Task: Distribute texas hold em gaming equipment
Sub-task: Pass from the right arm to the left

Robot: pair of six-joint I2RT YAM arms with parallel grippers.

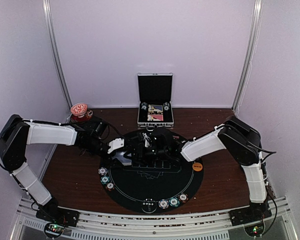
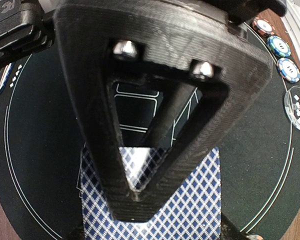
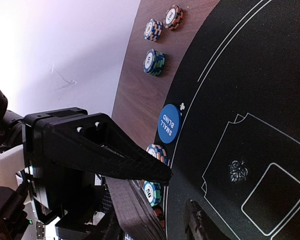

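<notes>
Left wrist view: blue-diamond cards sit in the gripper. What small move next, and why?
Probably ease the right gripper onto the playing cards' free edge and close. It is open and empty, the left gripper clamps them over the black mat, and the card outlines in view are bare.

Far half of mat: blocked; left gripper and right gripper meet here, their arms reaching in from both sides.
Left jaws: filled by playing cards.
Right jaws: apart, gap free.
Near half of mat: open from above.
Left rim: row of poker chips.
Near rim: more low chip stacks.
Right rim: flat orange disc.
Far centre: metal case, lid upright, just beyond the mat.
Far left: bowl.
Right table: room beside the mat.
</notes>
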